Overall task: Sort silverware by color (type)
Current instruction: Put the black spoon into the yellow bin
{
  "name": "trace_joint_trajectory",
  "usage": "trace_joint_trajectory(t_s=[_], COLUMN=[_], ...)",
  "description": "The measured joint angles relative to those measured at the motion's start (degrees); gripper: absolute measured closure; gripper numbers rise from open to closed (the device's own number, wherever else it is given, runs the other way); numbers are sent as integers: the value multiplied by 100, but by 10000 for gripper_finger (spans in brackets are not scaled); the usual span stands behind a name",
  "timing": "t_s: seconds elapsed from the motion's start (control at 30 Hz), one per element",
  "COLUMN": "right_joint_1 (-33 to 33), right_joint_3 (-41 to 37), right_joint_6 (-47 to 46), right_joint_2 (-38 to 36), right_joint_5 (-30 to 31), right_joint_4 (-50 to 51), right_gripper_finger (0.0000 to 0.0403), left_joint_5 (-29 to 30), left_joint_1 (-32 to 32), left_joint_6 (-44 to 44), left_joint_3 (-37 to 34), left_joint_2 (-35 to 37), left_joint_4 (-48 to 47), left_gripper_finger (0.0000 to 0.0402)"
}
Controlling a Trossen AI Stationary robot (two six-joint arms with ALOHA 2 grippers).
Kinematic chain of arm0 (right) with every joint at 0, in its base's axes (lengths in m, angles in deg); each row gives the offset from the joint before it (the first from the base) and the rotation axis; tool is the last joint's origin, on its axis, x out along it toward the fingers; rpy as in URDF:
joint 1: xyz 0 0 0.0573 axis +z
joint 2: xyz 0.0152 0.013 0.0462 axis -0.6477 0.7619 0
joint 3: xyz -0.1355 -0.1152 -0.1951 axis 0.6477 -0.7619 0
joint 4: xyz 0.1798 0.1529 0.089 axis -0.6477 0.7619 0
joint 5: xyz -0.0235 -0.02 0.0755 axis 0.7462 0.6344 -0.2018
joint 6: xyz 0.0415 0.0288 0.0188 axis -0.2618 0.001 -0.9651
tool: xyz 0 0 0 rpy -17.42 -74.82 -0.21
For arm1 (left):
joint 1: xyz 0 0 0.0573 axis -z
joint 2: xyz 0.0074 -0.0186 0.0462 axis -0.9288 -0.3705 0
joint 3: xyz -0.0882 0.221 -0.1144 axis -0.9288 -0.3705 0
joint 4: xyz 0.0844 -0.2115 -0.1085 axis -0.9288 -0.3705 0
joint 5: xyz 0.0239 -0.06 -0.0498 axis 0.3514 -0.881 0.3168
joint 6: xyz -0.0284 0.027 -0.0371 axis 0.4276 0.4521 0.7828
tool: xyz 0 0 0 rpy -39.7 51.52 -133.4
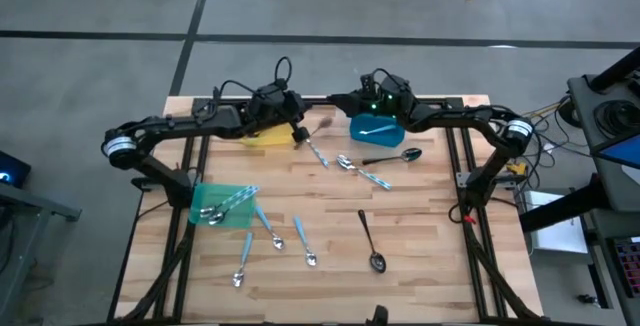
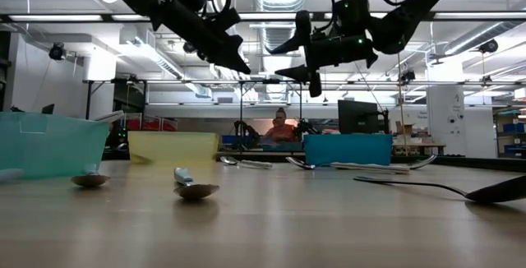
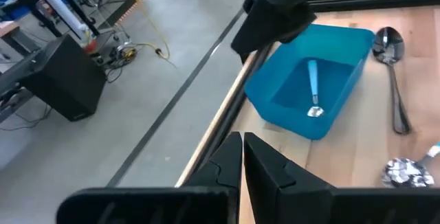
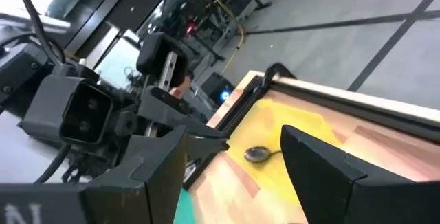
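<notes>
Silverware lies scattered on the wooden table: light-blue-handled spoons near the front, a black spoon, another black spoon, and silver pieces in the middle. Silver spoons lie in the green bin. The blue bin holds a blue-handled spoon. The yellow bin holds one spoon. My left gripper hangs shut above the yellow bin's right end. My right gripper hangs open above the table's far edge, left of the blue bin, holding nothing.
The three bins stand along the far and left parts of the table; the two grippers hang close together between the yellow bin and the blue bin. Bare wood lies at the near right corner. A person sits in the room beyond.
</notes>
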Motion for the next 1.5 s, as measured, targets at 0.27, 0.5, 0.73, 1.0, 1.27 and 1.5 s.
trace_joint_trajectory(t_s=[0.27,0.5,0.73,1.0,1.27,1.5], right_joint_1=[22,101,633,1180,1927,2425], right_joint_3=[0,123,959,1994,2054,2240], right_joint_6=[230,467,845,749,-244,-1004], right_joint_2=[-322,-680,-647,-331,84,659], right_joint_5=[-363,-344,154,909,1054,1213], right_joint_4=[617,2154,4432,6776,7038,7059], right_gripper_finger=[179,179,179,179,179,179], left_joint_5=[-478,-771,-767,-761,-756,-757], left_joint_1=[65,89,92,94,94,92], left_joint_6=[-113,14,92,62,-176,-284], left_joint_3=[2,2,2,-55,-495,-931], left_joint_2=[50,40,103,595,1681,2500], left_joint_4=[-1439,-1665,-1543,-1677,-1099,-494], left_gripper_finger=[401,401,401,401,401,401])
